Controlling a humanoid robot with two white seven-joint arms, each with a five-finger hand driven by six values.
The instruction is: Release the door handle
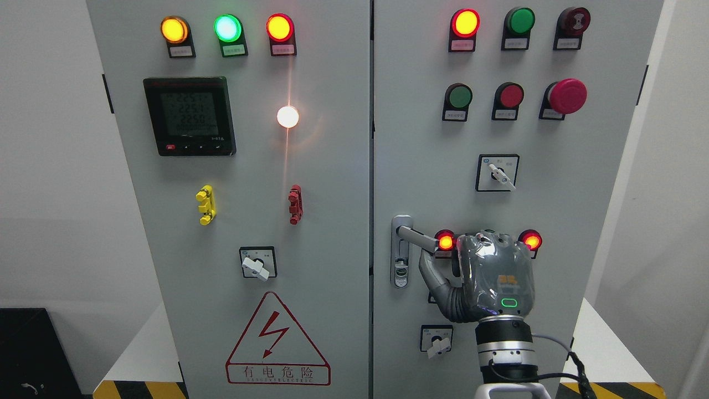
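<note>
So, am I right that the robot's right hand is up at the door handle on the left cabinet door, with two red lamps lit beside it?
Not quite: the handle is on the right-hand door. The head view shows the right hand at the door handle near the left edge of the right cabinet door, with one lit red lamp on its left and another on its right.

support: white platform [595, 332] is sitting under the whole setup, poking out on both sides
on it: the grey electrical cabinet [332, 194] is standing right on top, upright
front edge: yellow-black hazard stripe [141, 389] is running along it, showing at both lower corners
</note>
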